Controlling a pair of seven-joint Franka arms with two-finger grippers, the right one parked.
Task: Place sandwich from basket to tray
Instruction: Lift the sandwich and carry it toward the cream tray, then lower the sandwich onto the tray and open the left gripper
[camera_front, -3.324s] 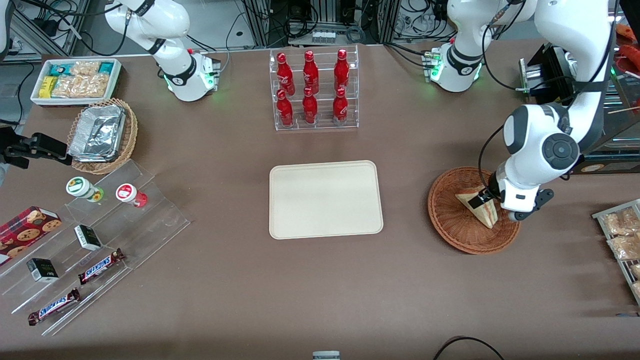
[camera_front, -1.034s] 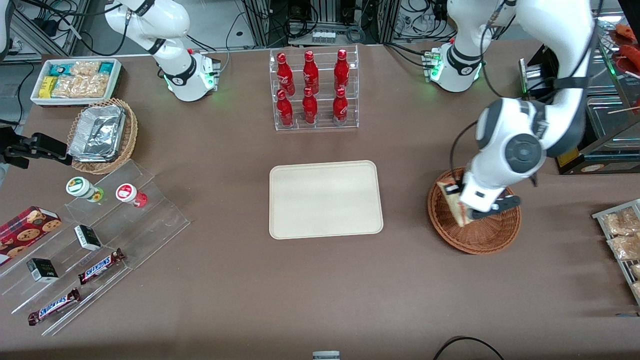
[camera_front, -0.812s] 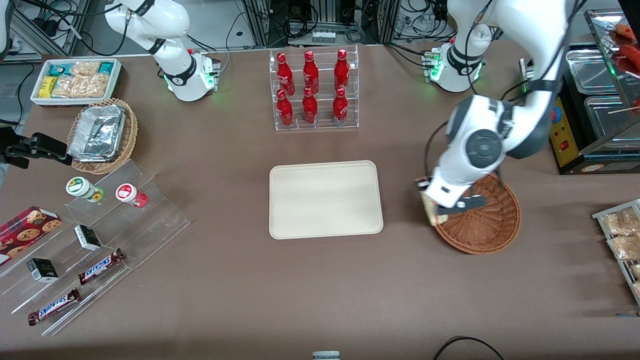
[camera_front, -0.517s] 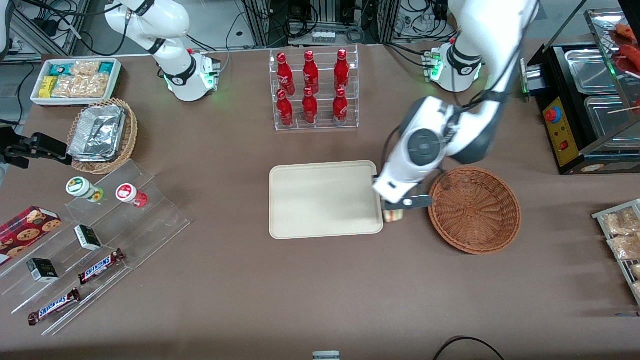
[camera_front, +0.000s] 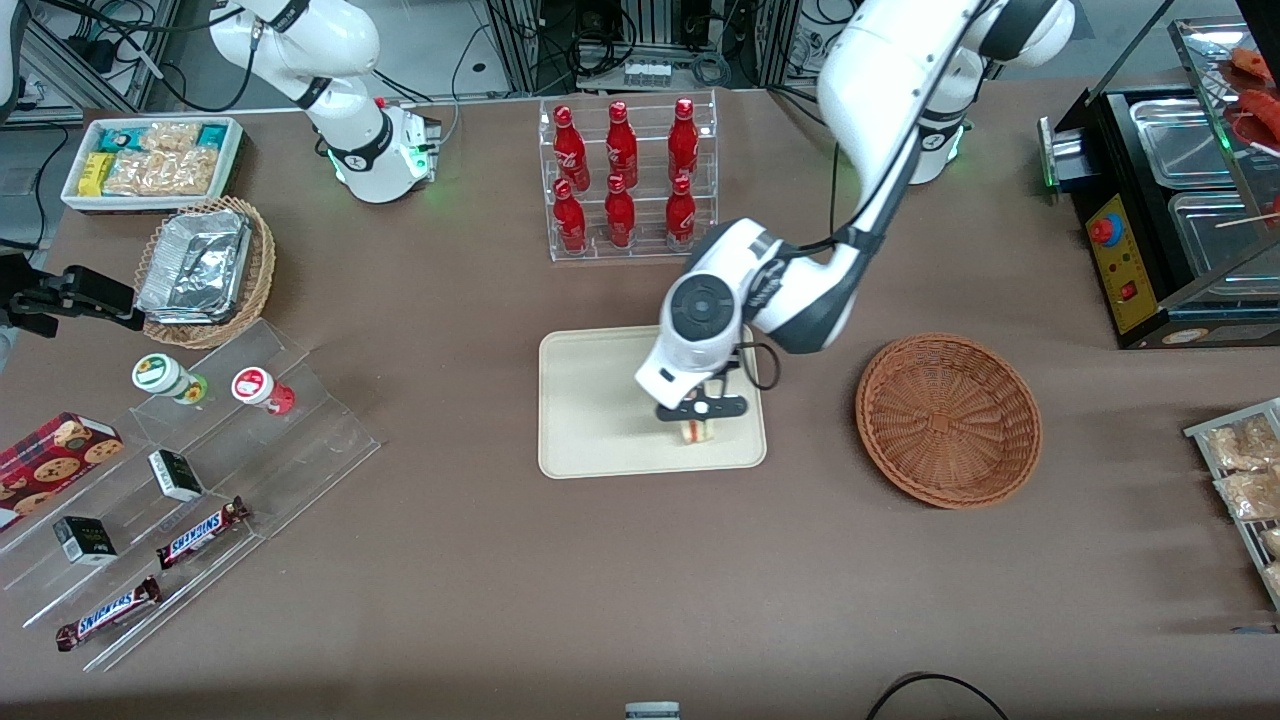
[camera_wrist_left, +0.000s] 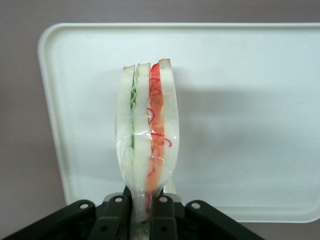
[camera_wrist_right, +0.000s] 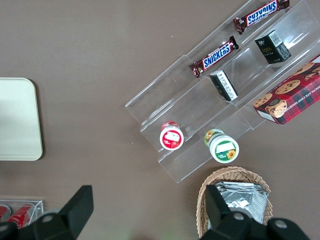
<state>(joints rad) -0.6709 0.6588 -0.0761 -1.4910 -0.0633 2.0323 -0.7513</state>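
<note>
Tool (camera_front: 699, 412) of the left arm hangs above the tray, over the part nearer to the front camera and toward the basket's side, and its fingers (camera_wrist_left: 162, 212) are closed narrow on the sandwich, pinching one thin end of it.

From largest to smallest: the table (camera_front: 480, 600) carries everything. The tray (camera_front: 590, 400) lies directly under the tool. The basket (camera_front: 948, 420) sits well apart from the tool, toward the working arm's end of the table, and nothing is in it now. The sandwich (camera_wrist_left: 147, 140) stands out straight from the fingertips, its long axis in line with the tool, so it is held on edge with the bread slices upright and the red and green layers facing the wrist camera.

The relation that matters for the coming move is that the tray is straight below the sandwich, so I judge some sideways travel over the tray, away from the basket, remains before the release.

In the front view the arm's wrist covers most of the sandwich (camera_front: 695, 430); only a small piece shows. I cannot tell whether its free end already touches the tray or is just above it
</note>
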